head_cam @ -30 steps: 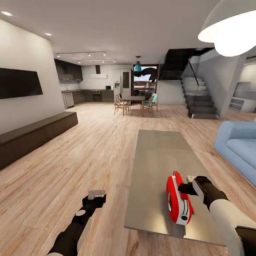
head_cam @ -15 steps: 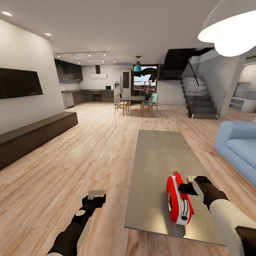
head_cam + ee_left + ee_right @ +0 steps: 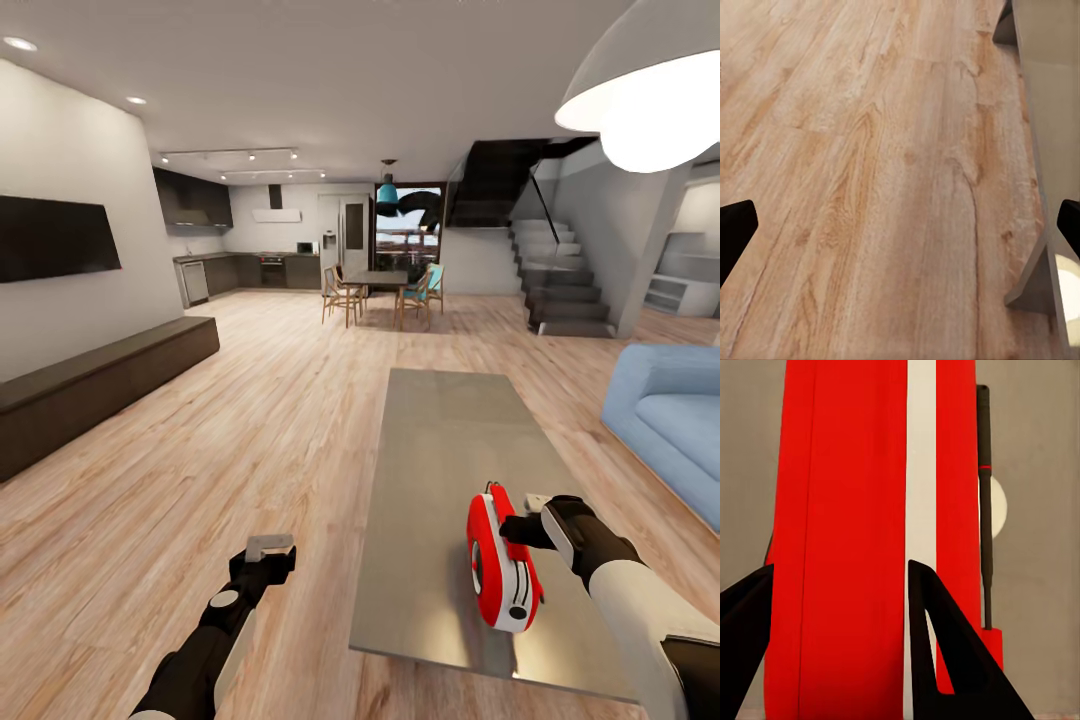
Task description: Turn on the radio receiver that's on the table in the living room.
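Note:
The red radio receiver [image 3: 500, 575] with white trim stands upright near the front end of the long grey-beige table [image 3: 440, 450], its dark dial facing left. My right gripper [image 3: 520, 528] reaches in from the right, and its black fingers hold the radio's red handle. In the right wrist view the radio's red and white edge [image 3: 855, 510] is close up, and my right gripper [image 3: 840, 577] has its two fingers closed on either side of the radio's red handle. My left gripper [image 3: 270, 548] hangs open over the wood floor left of the table. In the left wrist view my left gripper [image 3: 900, 217] holds nothing.
A blue sofa [image 3: 670, 420] flanks the table on the right. A long dark bench [image 3: 90, 380] runs along the left wall. Dining table and chairs [image 3: 385, 285] stand far back, stairs [image 3: 560, 280] at the back right.
The head view has shifted very slightly. The radio and both arms keep their places.

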Controlling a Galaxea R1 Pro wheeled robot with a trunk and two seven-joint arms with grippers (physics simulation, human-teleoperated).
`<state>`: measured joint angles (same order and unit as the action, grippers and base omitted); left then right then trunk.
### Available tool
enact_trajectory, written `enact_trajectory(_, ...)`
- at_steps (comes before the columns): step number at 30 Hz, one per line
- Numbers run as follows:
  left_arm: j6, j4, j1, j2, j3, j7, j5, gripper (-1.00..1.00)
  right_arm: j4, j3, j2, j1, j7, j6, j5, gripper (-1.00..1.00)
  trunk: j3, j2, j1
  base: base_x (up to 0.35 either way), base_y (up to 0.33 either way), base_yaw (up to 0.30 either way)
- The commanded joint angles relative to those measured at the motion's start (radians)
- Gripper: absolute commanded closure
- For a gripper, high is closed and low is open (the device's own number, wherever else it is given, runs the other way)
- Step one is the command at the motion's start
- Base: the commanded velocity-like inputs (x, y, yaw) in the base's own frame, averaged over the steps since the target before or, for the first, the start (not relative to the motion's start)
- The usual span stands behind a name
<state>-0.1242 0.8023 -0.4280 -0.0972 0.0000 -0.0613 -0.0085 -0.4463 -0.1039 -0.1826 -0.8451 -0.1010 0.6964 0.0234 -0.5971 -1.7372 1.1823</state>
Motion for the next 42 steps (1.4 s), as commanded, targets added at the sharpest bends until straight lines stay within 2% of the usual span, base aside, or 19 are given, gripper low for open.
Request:
enact_trajectory(1, 0.000, 0.000, 0.000, 0.000, 0.000, -0.001, 0.000, -1.00, 0.000, 0.000, 0.000, 0.000, -0.002, 0.000, 0.002, 1.00, 0.003, 0.007, -0.004, 0.000, 0.000, 0.000)
enact_trajectory(38, 0.003, 0.000, 0.000, -0.001, 0.002, -0.006, -0.002, -1.00, -0.003, -0.002, 0.000, 0.000, -0.007, -0.002, 0.003, 1.00, 0.119, 0.266, -0.146, 0.000, 0.000, 0.000)
enact_trajectory(42, 0.003, 0.000, 0.000, 0.000, 0.002, -0.006, -0.002, -1.00, -0.003, -0.002, 0.000, 0.000, -0.008, -0.032, 0.004, 1.00, 0.132, 0.294, -0.161, 0.000, 0.000, 0.000)
